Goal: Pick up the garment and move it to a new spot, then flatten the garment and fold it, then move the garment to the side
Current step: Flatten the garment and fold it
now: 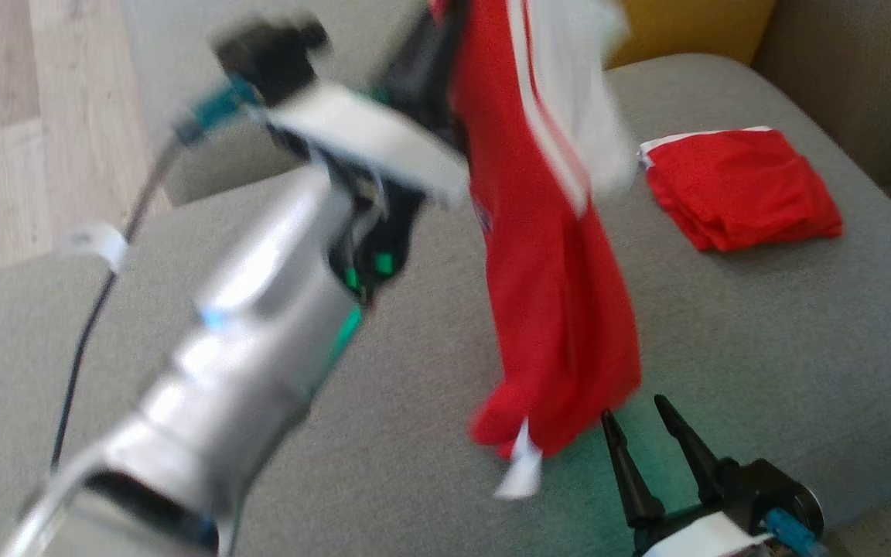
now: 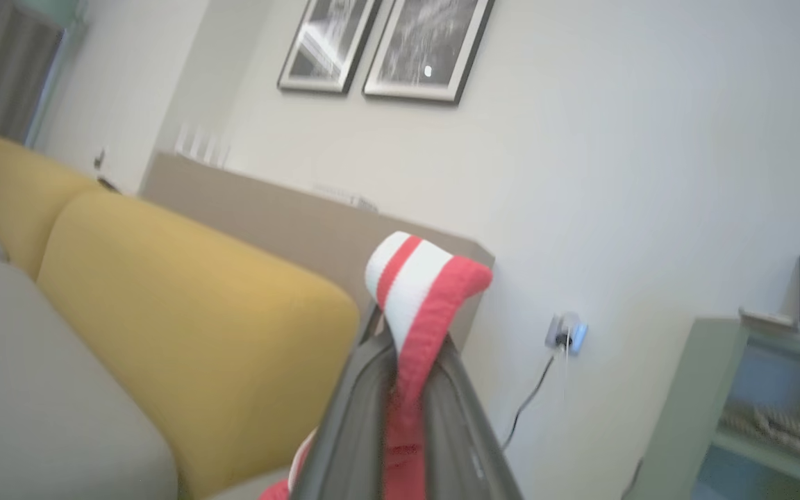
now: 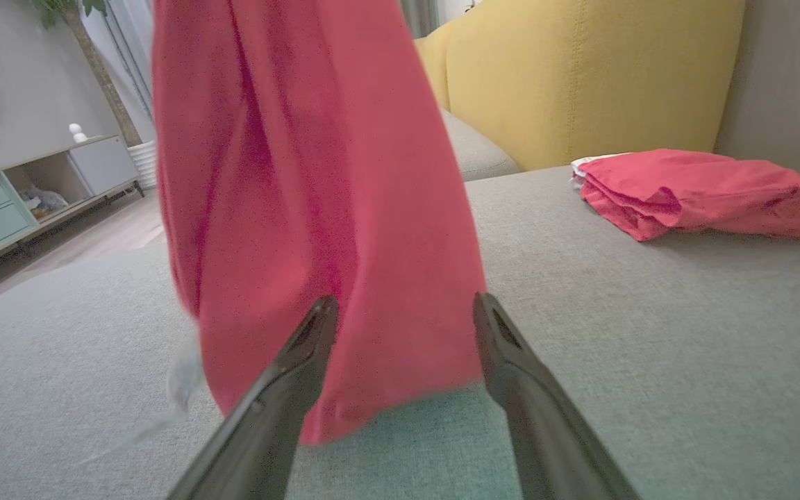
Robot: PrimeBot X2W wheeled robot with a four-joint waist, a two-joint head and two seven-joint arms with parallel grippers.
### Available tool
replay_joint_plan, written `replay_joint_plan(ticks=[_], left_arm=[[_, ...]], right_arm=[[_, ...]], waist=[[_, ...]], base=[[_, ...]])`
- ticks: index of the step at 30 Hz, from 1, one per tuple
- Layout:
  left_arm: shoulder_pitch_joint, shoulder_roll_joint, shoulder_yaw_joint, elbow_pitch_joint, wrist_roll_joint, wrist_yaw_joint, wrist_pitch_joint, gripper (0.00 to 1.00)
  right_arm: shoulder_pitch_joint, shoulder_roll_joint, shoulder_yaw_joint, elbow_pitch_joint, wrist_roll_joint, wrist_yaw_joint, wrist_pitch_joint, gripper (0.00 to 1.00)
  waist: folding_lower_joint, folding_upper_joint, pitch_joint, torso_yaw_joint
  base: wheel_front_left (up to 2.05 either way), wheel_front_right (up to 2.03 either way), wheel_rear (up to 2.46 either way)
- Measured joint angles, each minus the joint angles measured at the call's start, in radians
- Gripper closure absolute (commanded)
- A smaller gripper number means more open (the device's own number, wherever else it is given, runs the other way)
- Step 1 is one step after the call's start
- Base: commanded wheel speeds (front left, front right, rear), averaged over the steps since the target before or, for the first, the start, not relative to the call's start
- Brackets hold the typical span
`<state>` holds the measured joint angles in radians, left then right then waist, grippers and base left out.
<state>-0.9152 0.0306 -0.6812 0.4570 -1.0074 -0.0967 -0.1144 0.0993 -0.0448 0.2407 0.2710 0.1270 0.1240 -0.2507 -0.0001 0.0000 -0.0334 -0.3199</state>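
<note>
A home living room: a grey sofa [image 1: 762,348] with yellow back cushions [image 2: 185,312], two framed pictures [image 2: 428,42] on the wall, a low cabinet with drawers [image 3: 39,187] across the pale wood floor [image 1: 20,116].

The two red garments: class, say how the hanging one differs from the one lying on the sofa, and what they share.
The hanging garment dangles from the shut left claw; the lying garment rests on the grey sofa seat. The hanging garment is stretched long; the lying garment is folded compact. Both are red with white trim.
</note>
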Motion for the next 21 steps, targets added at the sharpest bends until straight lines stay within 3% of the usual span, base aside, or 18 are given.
replay_joint_plan(ticks=[5, 10, 14, 21], left_arm=[[-0.202, -0.006, 0.011, 0.097, -0.066, 0.090, -0.130, 1.00], [-0.248, -0.023, 0.142, 0.139, -0.055, 0.159, -0.143, 1.00], [-0.042, -0.011, 0.259, 0.172, 0.044, 0.187, -0.143, 1.00], [0.551, 0.022, 0.518, 0.136, 0.193, 0.203, -0.142, 1.00]], right_arm=[[0.039, 0.000, -0.009, -0.002, 0.011, 0.000, 0.000, 0.00], [0.060, -0.001, -0.021, -0.006, 0.015, 0.000, 0.000, 0.00], [0.059, -0.001, -0.025, -0.016, 0.015, 0.000, 0.000, 0.00], [0.059, -0.001, -0.054, -0.029, 0.015, 0.000, 0.000, 0.00]], waist=[[0.0000, 0.0000, -0.035, -0.014], [0.0000, 0.0000, -0.034, 0.036], [0.0001, 0.0000, -0.029, 0.097], [0.0001, 0.0000, -0.018, 0.210]], base=[[0.00, 0.00, 0.00], [0.00, 0.00, 0.00], [0.00, 0.00, 0.00], [0.00, 0.00, 0.00]])
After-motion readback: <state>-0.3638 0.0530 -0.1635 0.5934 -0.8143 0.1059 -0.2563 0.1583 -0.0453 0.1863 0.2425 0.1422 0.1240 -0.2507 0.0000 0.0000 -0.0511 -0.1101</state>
